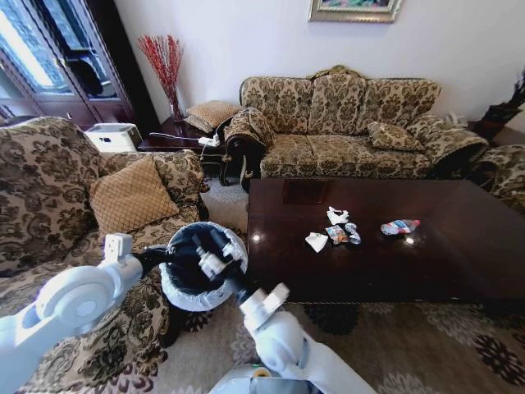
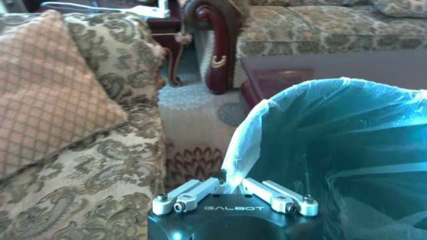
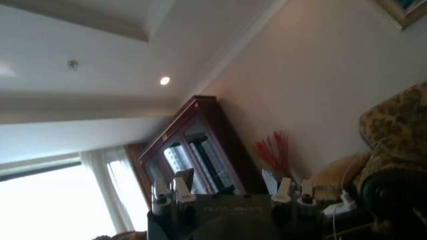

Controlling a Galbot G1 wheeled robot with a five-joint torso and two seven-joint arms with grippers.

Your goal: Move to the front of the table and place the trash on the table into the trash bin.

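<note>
Head view: I see the large dark glossy reddish-brown table (image 1: 459,263) ahead and to the right. The trash lies near its middle: a crumpled white paper bit (image 1: 336,215), a folded white scrap (image 1: 317,241), crinkled wrappers (image 1: 343,234) and a crushed clear plastic bottle with a red-blue label (image 1: 399,226). The small round dark trash bin lined with a whitish plastic bag (image 1: 182,287) sits just off the table's near-left corner, beside the floral armchair (image 1: 49,180). The left gripper (image 1: 168,256) is at the bin's left rim. The right gripper (image 1: 212,264) hangs over the bin mouth; its pincer is partly open, though I cannot tell whether it is moving. I judge the step in hand to be holding the bin close to the table. To do it well, I would keep the rim level and clear of the table edge so the liner does not pull loose.

Left wrist view: the left pincer is clamped on the liner rim, the bag pinched between the fingers (image 2: 193,192). The bin's floor is cut off, so I cannot confirm its contents.

Right wrist view: this camera points up at the ceiling, a dark wooden cabinet (image 3: 200,145) and a wall; the pincer tips are spread apart.
</note>
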